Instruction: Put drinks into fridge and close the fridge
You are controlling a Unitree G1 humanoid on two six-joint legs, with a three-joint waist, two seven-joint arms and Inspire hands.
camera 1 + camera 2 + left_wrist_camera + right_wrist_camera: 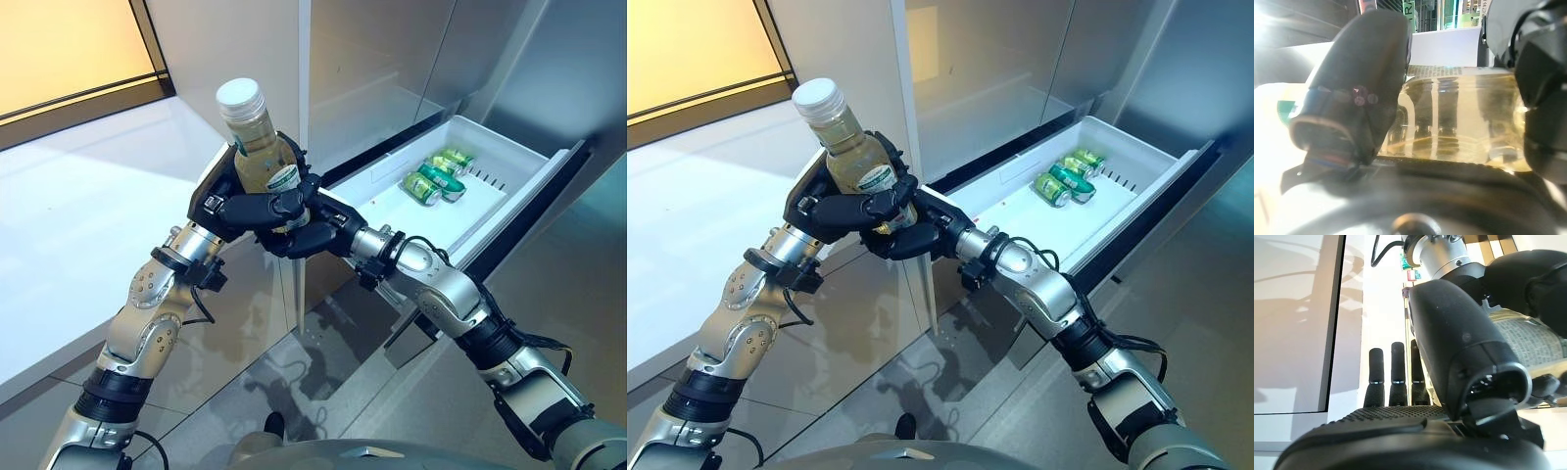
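Now, fridge: stands ahead with its drawer pulled out, three green cans lying inside.
Counter: a pale surface on the robot's left.
Bottle: white-capped, filled with pale yellow drink, held upright in mid-air short of the drawer.
Left robot hand: fingers curled round the bottle's lower body.
Right robot hand: fingers straight, cupping the bottle's base.
Handling: likely rigid, smooth and fairly heavy when full; best gripped round the labelled middle, not the narrow neck.

Cans in drawer, right of bottle
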